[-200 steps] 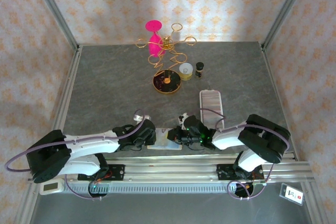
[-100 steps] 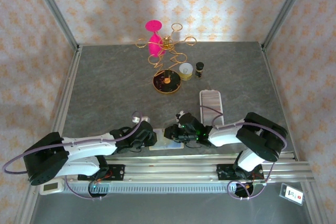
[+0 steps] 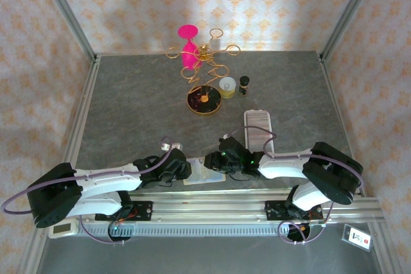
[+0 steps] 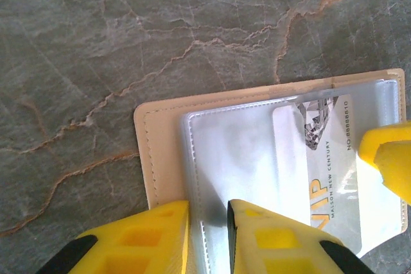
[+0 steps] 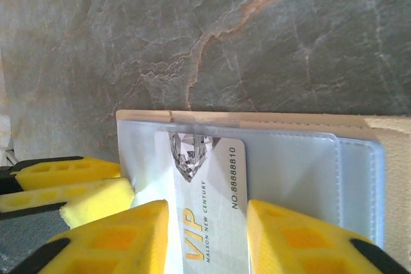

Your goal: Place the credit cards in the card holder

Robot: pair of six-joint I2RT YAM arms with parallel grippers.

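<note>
The cream-beige card holder [image 3: 204,176] lies open on the table between both grippers. Its clear plastic sleeve [image 4: 250,152] faces up. A silver credit card [image 5: 209,181] printed "VIP" sits partly inside that sleeve, and it also shows in the left wrist view [image 4: 334,171]. My left gripper [image 4: 209,213] is partly open over the sleeve's near edge, beside the beige cover [image 4: 160,152]. My right gripper [image 5: 209,213] is open, one finger on each side of the card's long edges. Its yellow fingertip [image 4: 385,158] reaches in at the holder's right side.
A long white ridged tray [image 3: 258,125] lies behind the right arm. Farther back are a gold wire stand [image 3: 204,62] with a pink glass, a small cup [image 3: 227,85] and a dark bottle [image 3: 244,85]. The metal rail [image 3: 244,200] runs just in front of the holder.
The right gripper's jaws have opened from around the card and the arm has shifted slightly rightward. The left gripper stays partly open over the sleeve.
</note>
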